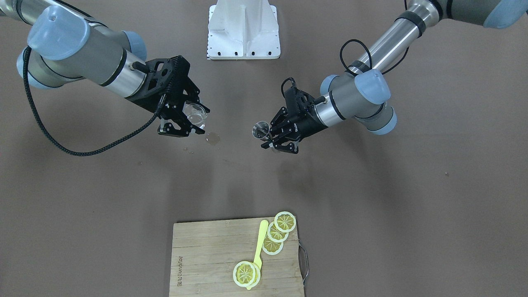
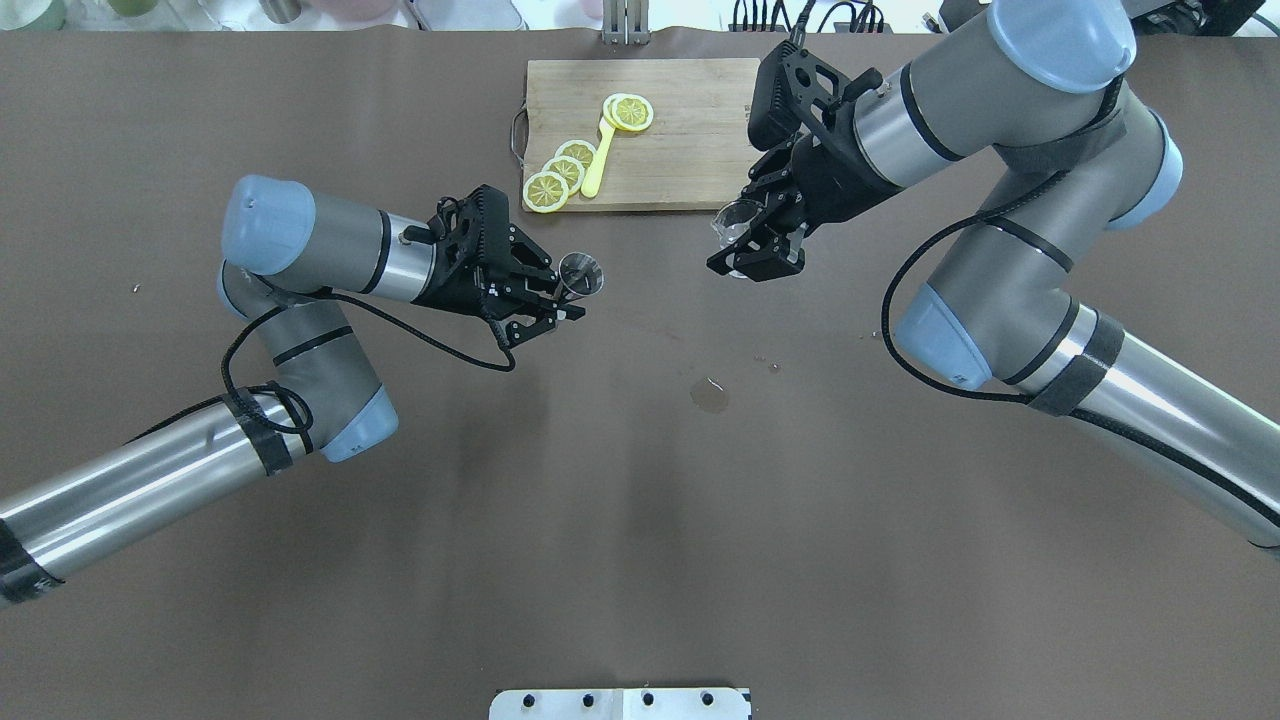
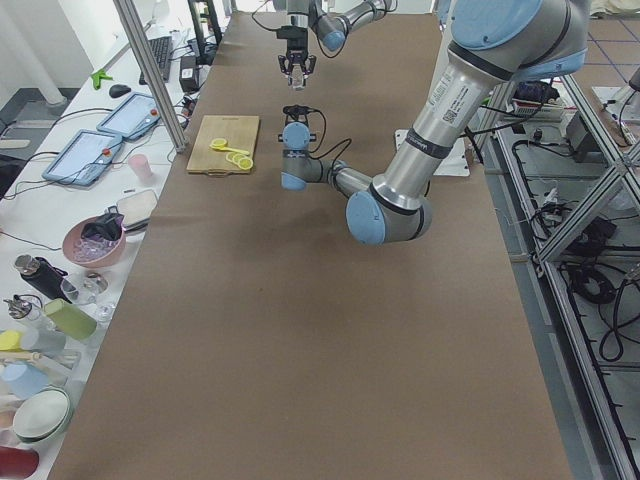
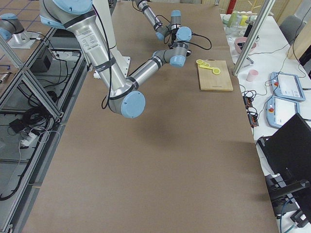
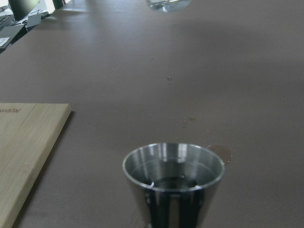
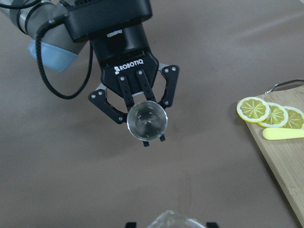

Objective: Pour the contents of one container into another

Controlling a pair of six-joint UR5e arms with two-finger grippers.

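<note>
L gripper (image 2: 563,294) was clamped on a shiny tapered steel cup (image 2: 582,275) w/ a little liquid at its bottom, held over the table (image 2: 640,560) approx. mid-table, well apart from the clear glass (image 2: 737,217) clenched in R gripper (image 2: 755,247), a small puddle (image 2: 709,395) below.

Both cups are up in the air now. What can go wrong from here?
1. The metal cup in the left tool and the glass cup in the right tool hang well apart. A pour begun before the rims meet would likely hit the table, where a puddle already lies.
2. The metal cup's mouth looks narrow, so even a close stream could miss it.
</note>
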